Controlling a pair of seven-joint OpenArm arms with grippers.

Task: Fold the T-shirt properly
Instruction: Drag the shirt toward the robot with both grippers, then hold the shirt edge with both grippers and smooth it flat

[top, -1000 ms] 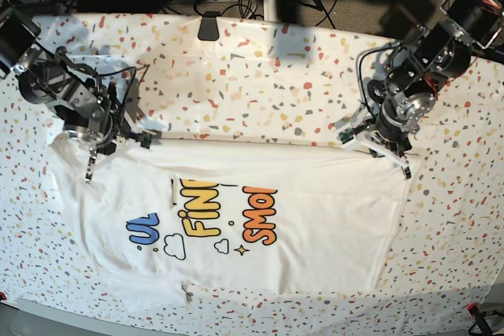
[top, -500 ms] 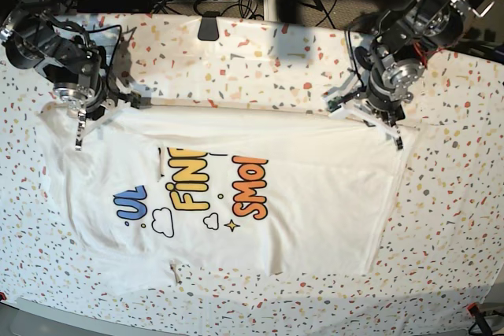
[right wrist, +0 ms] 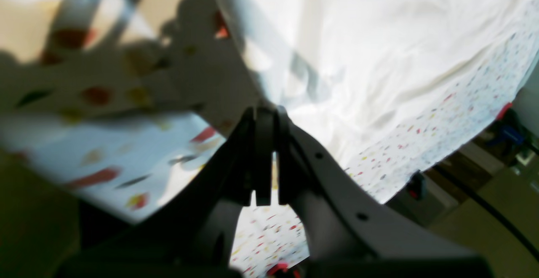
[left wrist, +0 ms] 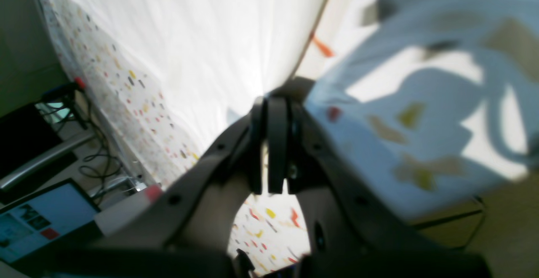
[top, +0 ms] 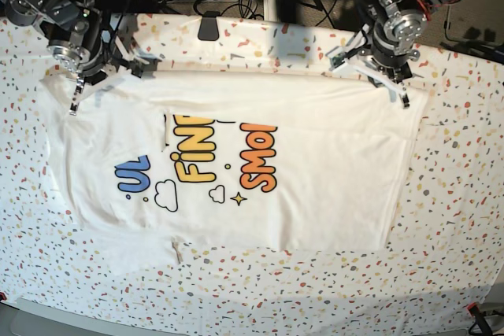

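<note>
The T-shirt [top: 236,171] lies print-up, spread across the speckled bench [top: 457,218]. The left pincer [top: 403,100] and right pincer [top: 75,104], both pressed together, each pinch its far edge. The thin cloth looks light, limp and wrinkle-prone; corners and hems seem the best holds.

I see both grippers, left gripper [top: 404,98] and right gripper [top: 74,105], drag the T-shirt [top: 315,171] toward the table's far edge.
</note>
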